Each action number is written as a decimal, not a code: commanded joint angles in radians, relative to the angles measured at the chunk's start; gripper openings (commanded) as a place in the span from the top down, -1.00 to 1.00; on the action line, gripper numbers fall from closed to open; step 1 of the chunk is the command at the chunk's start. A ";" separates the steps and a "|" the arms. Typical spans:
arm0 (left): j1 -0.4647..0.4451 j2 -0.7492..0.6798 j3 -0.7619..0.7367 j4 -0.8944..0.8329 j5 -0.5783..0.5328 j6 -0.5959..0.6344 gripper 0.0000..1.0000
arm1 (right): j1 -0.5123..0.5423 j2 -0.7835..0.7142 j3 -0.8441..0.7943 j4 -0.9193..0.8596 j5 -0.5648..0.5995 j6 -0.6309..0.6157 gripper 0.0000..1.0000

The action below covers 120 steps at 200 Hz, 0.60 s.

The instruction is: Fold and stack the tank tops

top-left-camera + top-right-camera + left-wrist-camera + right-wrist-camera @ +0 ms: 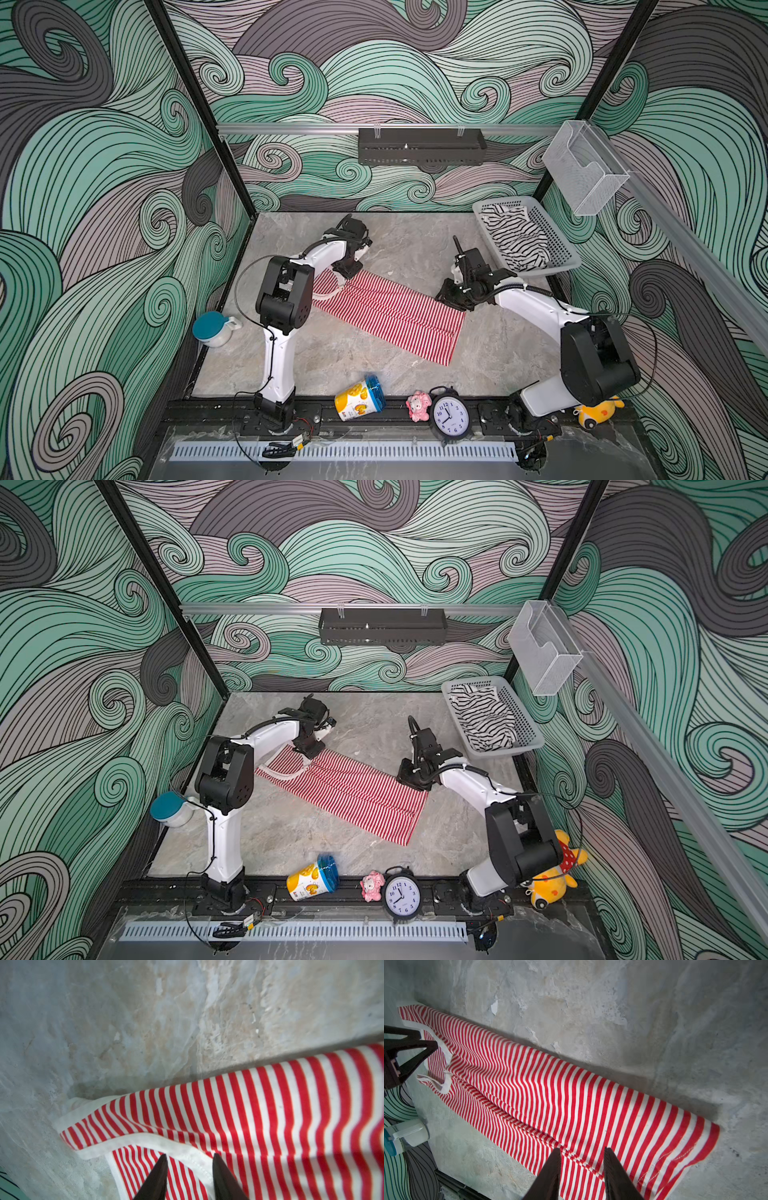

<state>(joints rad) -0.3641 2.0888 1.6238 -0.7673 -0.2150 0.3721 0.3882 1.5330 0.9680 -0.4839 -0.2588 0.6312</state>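
On the table [332,365] we saw the red-and-white tank top [390,316] as one long band, the black-and-white tank top [515,241] in the basket [559,245], the left tool [190,1156] spread over the band's straps, the right tool [582,1149] spread over its hem.

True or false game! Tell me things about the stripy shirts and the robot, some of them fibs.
1. The red-and-white striped tank top lies on the grey marble table. True.
2. The black-and-white striped tank top sits stacked on it. False: it lies crumpled in the grey plastic basket.
3. The round black alarm clock lies in that basket. False: it stands on the black front rail.
4. The left gripper and right gripper both have their jaws apart. True.
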 commanded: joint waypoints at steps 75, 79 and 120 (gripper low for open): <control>-0.013 -0.401 -0.444 -0.057 0.165 -0.047 0.22 | -0.025 0.212 0.096 -0.041 0.053 -0.088 0.35; -0.013 -0.411 -0.462 -0.052 0.170 -0.048 0.23 | -0.027 0.216 0.093 -0.039 0.053 -0.088 0.35; -0.017 -0.425 -0.559 -0.013 0.182 -0.064 0.23 | -0.023 0.227 0.033 -0.028 0.049 -0.080 0.37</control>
<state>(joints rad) -0.3695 1.6814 1.0790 -0.7998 -0.0616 0.3298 0.3645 1.7557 1.0317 -0.4980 -0.2180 0.5549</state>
